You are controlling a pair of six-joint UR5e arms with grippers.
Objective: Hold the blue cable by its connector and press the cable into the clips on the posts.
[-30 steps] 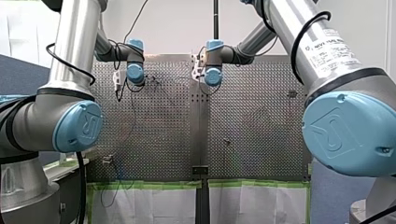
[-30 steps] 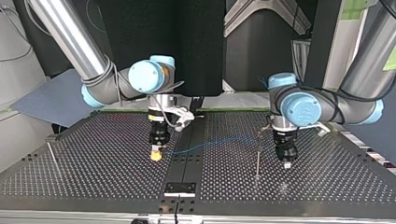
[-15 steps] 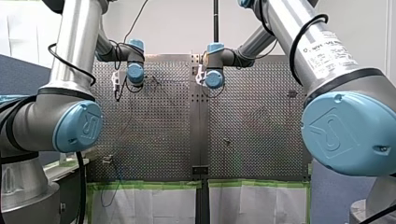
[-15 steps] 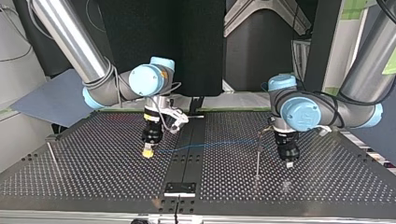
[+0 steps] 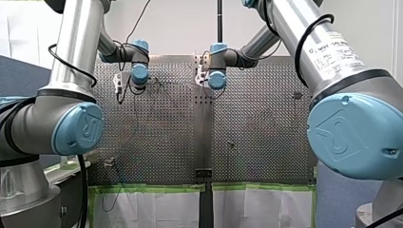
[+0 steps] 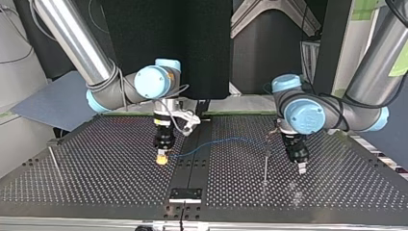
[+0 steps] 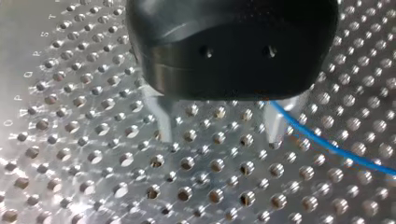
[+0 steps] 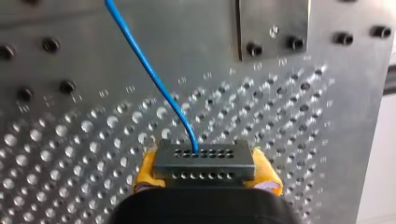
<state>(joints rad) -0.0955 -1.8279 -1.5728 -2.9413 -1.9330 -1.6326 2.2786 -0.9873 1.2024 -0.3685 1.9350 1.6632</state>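
- My right hand (image 8: 205, 171), with its yellow pads (image 8: 147, 170), is pinching the dark grey rectangular connector (image 8: 204, 161) with rows of small holes, one pad on each short side.
- The thin blue cable (image 8: 144, 70) is coming out of the connector's holed face and running away over the perforated metal tabletop (image 8: 70, 140).
- In the top view the right hand (image 6: 162, 159) is pointing down, well above the tabletop (image 6: 96, 187). The blue cable (image 6: 216, 143) is arching from it toward the top of the thin upright metal post (image 6: 265, 161) — whether it is sitting in a clip there, I cannot tell.
- My left hand (image 7: 218, 133) is holding its two metal fingers (image 7: 161, 116) spread apart, with the tabletop (image 7: 93, 177) showing between them — the cable (image 7: 336, 148) is passing just beside the outer side of one finger.
- In the top view the left hand (image 6: 301, 166) is hanging just beside the post, on the side away from the right hand.
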